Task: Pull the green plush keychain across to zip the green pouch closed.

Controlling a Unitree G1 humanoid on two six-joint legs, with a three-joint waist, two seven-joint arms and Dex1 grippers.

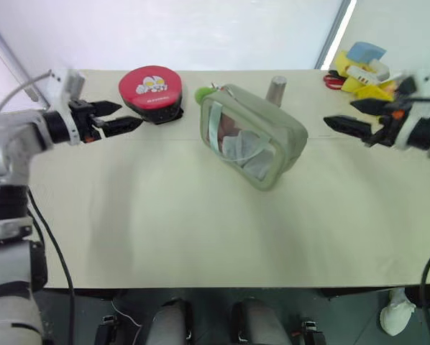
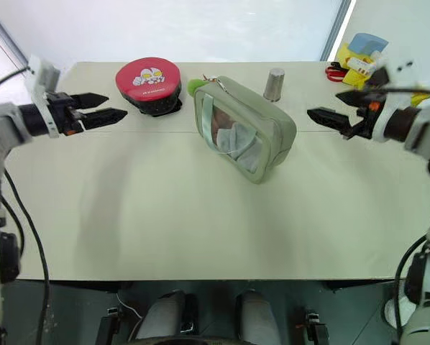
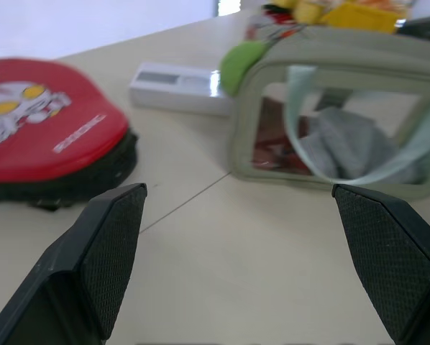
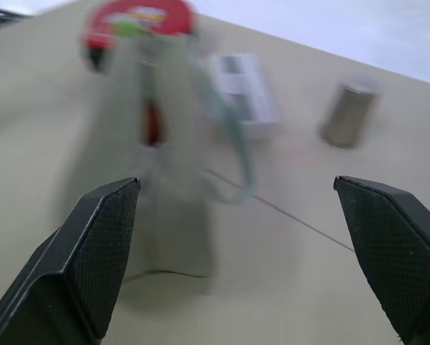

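The green pouch point(image 1: 254, 140) stands at an angle in the middle of the table, its clear window facing me and a pale mint strap across it. The green plush keychain point(image 1: 202, 94) sits at the pouch's far-left corner, on the zipper end; in the left wrist view the keychain point(image 3: 236, 65) shows at the same corner. My left gripper point(image 1: 129, 115) hovers open to the left of the pouch, pointing toward it, with nothing between its fingers point(image 3: 107, 244). On the other side of the pouch my right gripper point(image 1: 339, 113) is open and empty, aimed at it.
A round red-topped case point(image 1: 152, 92) sits just beyond the left gripper. Behind the pouch stand a metal cylinder point(image 1: 276, 90) and a small white box point(image 3: 179, 88). Yellow and blue items point(image 1: 359, 72) crowd the far right corner. The table point(image 1: 200, 237) spreads wide toward me.
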